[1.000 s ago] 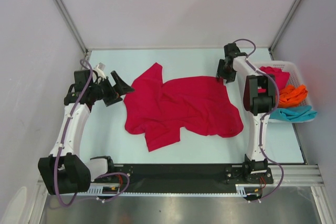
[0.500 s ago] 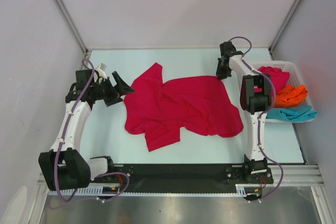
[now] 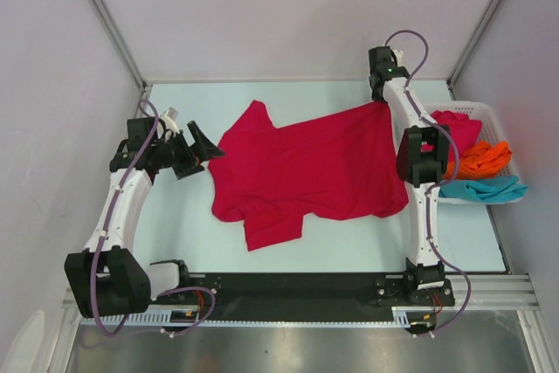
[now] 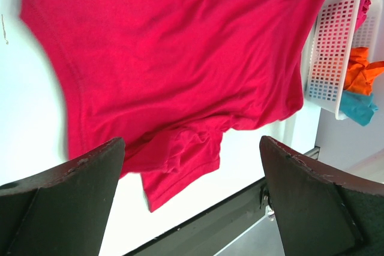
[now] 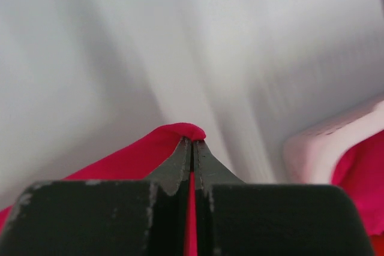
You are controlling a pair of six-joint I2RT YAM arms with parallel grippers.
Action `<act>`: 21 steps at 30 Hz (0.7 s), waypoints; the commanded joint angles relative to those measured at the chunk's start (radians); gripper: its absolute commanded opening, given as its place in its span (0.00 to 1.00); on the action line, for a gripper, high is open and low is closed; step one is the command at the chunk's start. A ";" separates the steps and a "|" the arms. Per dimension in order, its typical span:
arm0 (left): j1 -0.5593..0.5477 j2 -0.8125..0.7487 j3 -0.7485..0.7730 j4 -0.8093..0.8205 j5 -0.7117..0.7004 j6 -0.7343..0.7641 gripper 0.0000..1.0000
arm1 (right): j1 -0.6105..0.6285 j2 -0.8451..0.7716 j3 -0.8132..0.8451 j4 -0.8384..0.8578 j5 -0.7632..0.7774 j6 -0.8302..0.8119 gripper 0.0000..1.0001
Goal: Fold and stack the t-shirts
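Top external view: one crimson t-shirt (image 3: 306, 168) lies opened out on the table (image 3: 175, 233) between the two arms, creased, with one sleeve crumpled at the side nearest the arm bases. The right gripper (image 3: 385, 105) has its fingers pressed together on a pinch of the shirt's hem or corner. From that gripper the cloth runs away toward the left arm and the near edge. The right wrist view confirms the pinch, showing a small fold of red cloth caught at the closed fingertips.

The left gripper (image 3: 197, 151) stands spread wide and holds nothing. The shirt's nearest edge lies just ahead of its fingertips, apparently apart from them. Its wrist view shows the red cloth filling the space beyond the two open fingers.

Beside the right arm, on its outer side, the white basket (image 3: 494, 111) holds a second crimson t-shirt (image 3: 460, 125), an orange t-shirt (image 3: 486, 159) and a teal t-shirt (image 3: 487, 188), all bunched.

Progress, as judged: early. The first shirt is being pulled flat; no fold is visible and no stack has been started. Three shirts wait in the basket. What remains is flattening, folding and stacking for every garment.

Writing: no brand, label or lettering can be read on shirts, basket or arms.
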 commanded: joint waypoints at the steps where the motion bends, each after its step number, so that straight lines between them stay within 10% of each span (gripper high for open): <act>1: -0.002 -0.030 0.005 -0.003 0.007 0.038 1.00 | -0.039 0.015 0.099 -0.002 0.116 -0.035 0.00; 9: -0.002 -0.029 0.005 -0.004 0.002 0.039 1.00 | -0.059 0.111 0.160 -0.079 0.073 -0.031 0.00; 13: -0.004 -0.029 0.005 -0.006 0.001 0.039 1.00 | -0.058 0.127 0.179 -0.091 0.051 -0.027 0.43; 21: -0.002 -0.029 -0.012 -0.006 -0.010 0.032 1.00 | -0.042 0.055 0.196 -0.088 0.047 -0.044 0.51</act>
